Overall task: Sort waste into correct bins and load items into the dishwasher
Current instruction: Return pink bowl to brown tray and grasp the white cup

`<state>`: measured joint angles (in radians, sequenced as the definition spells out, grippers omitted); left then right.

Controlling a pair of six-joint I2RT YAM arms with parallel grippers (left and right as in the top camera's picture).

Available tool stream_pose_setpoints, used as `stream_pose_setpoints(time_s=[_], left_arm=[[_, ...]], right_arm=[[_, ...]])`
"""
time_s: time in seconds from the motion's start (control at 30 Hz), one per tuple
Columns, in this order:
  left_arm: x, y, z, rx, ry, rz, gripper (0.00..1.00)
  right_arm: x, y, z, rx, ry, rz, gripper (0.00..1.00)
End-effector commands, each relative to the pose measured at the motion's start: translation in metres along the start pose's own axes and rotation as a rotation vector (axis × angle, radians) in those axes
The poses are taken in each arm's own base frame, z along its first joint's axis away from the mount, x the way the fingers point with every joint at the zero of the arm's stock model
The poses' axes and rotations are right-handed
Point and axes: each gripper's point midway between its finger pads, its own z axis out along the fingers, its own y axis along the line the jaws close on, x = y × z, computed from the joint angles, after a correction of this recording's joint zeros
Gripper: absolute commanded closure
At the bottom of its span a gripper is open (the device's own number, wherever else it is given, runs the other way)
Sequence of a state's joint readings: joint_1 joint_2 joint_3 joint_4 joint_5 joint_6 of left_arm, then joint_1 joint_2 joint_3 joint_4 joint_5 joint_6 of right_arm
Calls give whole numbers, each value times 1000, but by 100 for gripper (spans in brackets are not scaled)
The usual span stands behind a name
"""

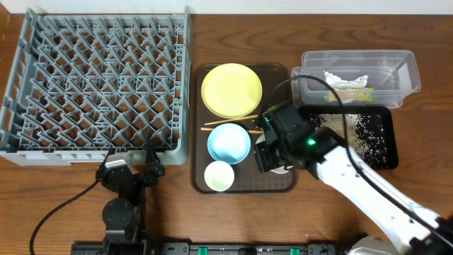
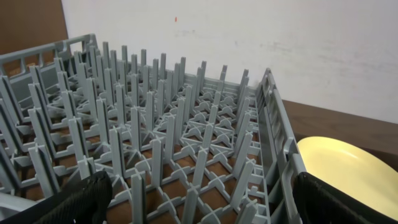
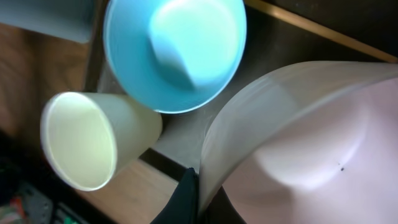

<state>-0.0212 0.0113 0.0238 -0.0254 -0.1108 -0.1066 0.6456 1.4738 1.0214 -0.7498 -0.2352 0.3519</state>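
My right gripper (image 1: 272, 152) is over the right side of the brown serving tray (image 1: 279, 71), shut on the rim of the white bowl (image 3: 311, 143), with one dark finger pressed against the outside of the rim (image 3: 199, 186). The light blue bowl (image 1: 228, 142) (image 3: 180, 50) and the small white cup (image 1: 219, 176) (image 3: 87, 140) stand just left of it. The yellow-green plate (image 1: 231, 89) (image 2: 345, 171) lies at the tray's far end. My left gripper (image 2: 199, 199) is open and empty at the front right corner of the grey dish rack (image 1: 99, 78) (image 2: 155, 137).
A clear tub (image 1: 403, 67) at the back right holds a white tissue (image 1: 345, 78) and a wrapper. The black tray (image 1: 388, 142) in front of it holds scattered rice grains. Wooden chopsticks (image 1: 230, 124) lie between the plate and the blue bowl.
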Motion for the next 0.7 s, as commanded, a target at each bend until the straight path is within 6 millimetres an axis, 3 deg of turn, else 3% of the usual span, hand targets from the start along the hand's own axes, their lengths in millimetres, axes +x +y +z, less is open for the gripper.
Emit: stream_pose_setpoints(time_s=[0.0,0.17,0.37,0.5,0.67], left_arm=[[17,5,1,-22,48,17,6],[17,5,1,-22,48,17,6],[17,5,1,-22,48,17,6],[17,5,1,-22,48,17,6],[17,5,1,-22,48,17,6]], right_arm=[[1,-3,16,50,57,-75,99],[8,-8,36,97,161,-100,99],[14,-7,39,99,194,-102,99],[15,-6,38,93,198,-100,74],[14,3,37,30,207,-85,69]])
